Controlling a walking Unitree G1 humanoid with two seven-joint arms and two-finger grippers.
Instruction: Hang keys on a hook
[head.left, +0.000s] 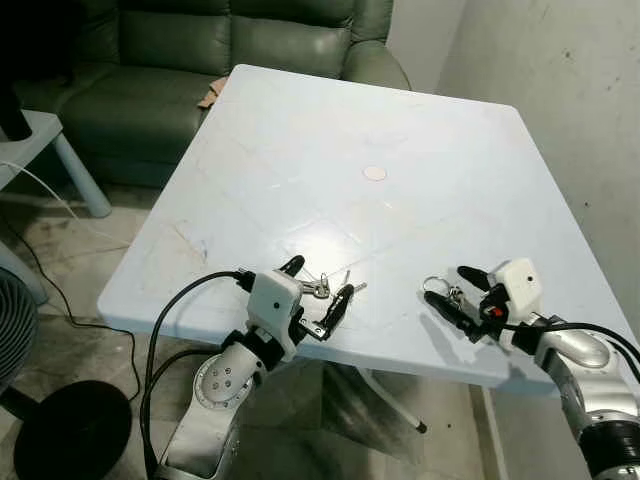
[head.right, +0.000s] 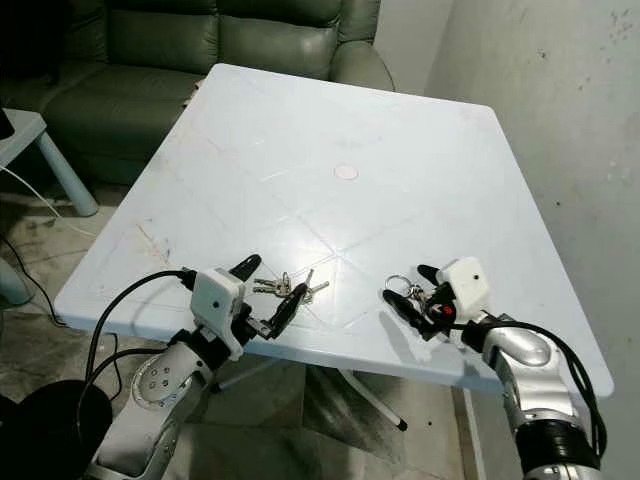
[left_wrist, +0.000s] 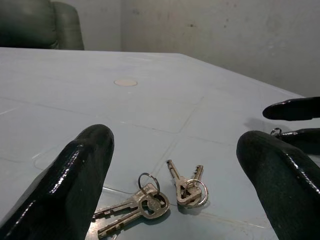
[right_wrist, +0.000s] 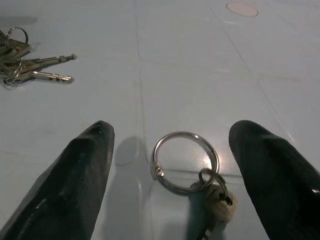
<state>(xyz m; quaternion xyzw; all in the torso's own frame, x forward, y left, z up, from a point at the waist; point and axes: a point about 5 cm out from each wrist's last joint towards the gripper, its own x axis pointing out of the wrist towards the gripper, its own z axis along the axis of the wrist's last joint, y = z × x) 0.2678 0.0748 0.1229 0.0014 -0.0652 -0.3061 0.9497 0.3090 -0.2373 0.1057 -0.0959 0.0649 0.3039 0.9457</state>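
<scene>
Two small bunches of silver keys (left_wrist: 150, 202) lie side by side near the front edge of the pale blue table (head.left: 380, 130). My left gripper (head.left: 318, 295) is open and low over the table, one black finger on each side of the keys. Further right lies a large metal ring with keys on it. My right gripper (head.left: 460, 296) is open around that ring, its fingers (right_wrist: 75, 170) apart on either side. In the eye views the ring (head.right: 398, 283) pokes out beyond the right fingertips.
A round pale disc (head.left: 374, 173) is set in the table's middle. A dark green sofa (head.left: 180, 60) stands behind the table, a grey wall (head.left: 560, 90) to the right. At the left are a small light side table (head.left: 40, 140), cables and a black fan base (head.left: 70, 430).
</scene>
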